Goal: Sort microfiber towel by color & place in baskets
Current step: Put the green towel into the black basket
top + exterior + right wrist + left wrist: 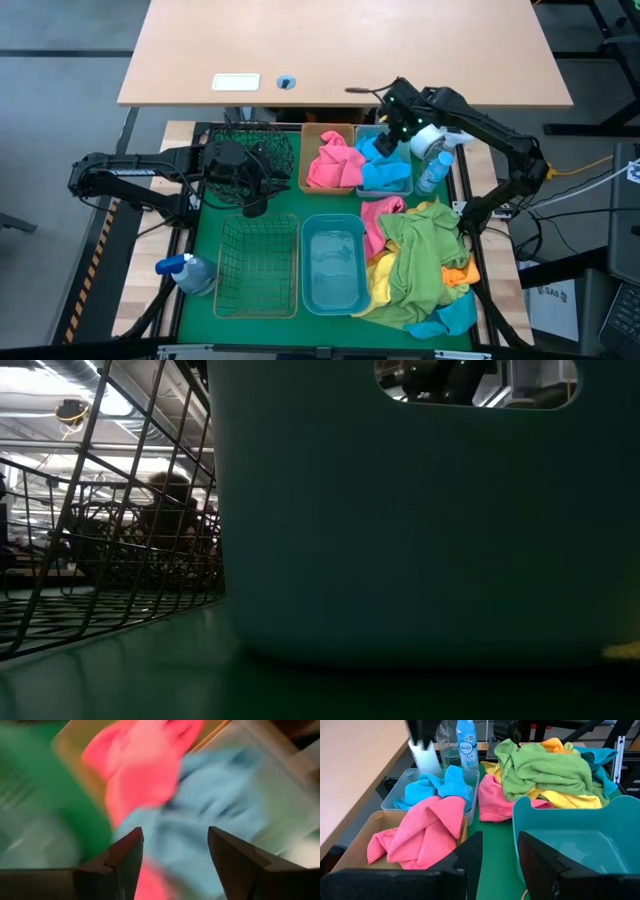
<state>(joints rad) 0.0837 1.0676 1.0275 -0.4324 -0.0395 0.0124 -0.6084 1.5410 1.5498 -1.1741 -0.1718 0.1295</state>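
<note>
Right gripper (393,122) hovers over the far end of the pale bin (402,186), fingers (120,857) spread wide, nothing between them. Blue towel (385,170) lies in that bin; pink towel (335,160) lies in the amber bin (309,160) just beside it. Left gripper (252,185) sits at the near edge of the mesh basket (272,142), above the wire basket (258,268); jaws partly apart, empty. Blue bin (334,265) sits beside the wire basket, nothing in either. Unsorted pile right of the blue bin: green towel (420,255) on top, yellow (382,275), pink (378,215), orange (458,272), blue (450,318). Spray bottles: one (187,272) left of the wire basket, one (435,168) right of the pale bin.
</note>
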